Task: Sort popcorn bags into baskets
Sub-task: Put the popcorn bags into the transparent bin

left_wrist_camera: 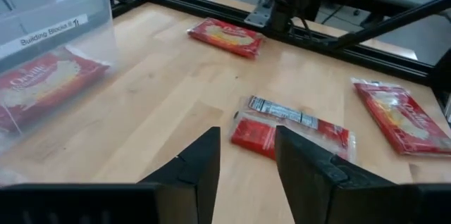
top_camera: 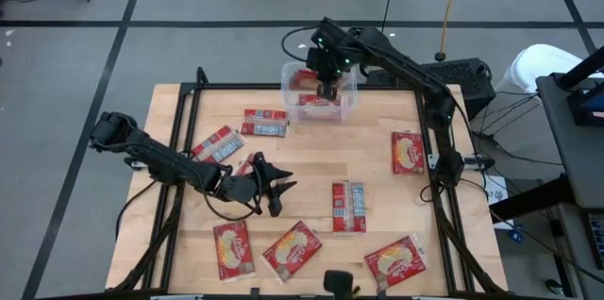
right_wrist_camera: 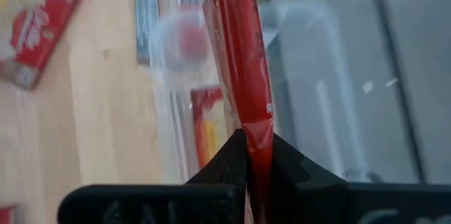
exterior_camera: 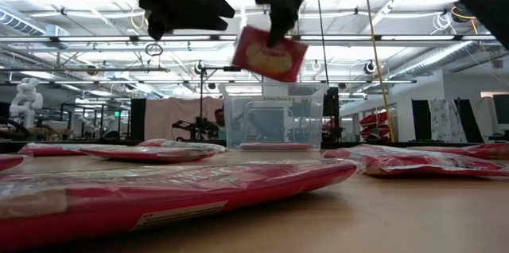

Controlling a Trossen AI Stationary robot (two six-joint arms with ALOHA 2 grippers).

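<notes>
The right gripper hung over the clear tub at the table's twelve o'clock edge, its fingers pinched on a red popcorn bag that dangled above the tub's open top in the low view. Another bag already lay inside the tub on its floor. The left gripper hovered over the wooden table near its centre, slightly toward eight o'clock, with its fingers spread apart and nothing between them. Just past it at three o'clock lay a bag with its reverse side up. More bags rested flat on the table: two reverse-side-up ones toward ten o'clock, one at three o'clock, and three along the six o'clock edge.
</notes>
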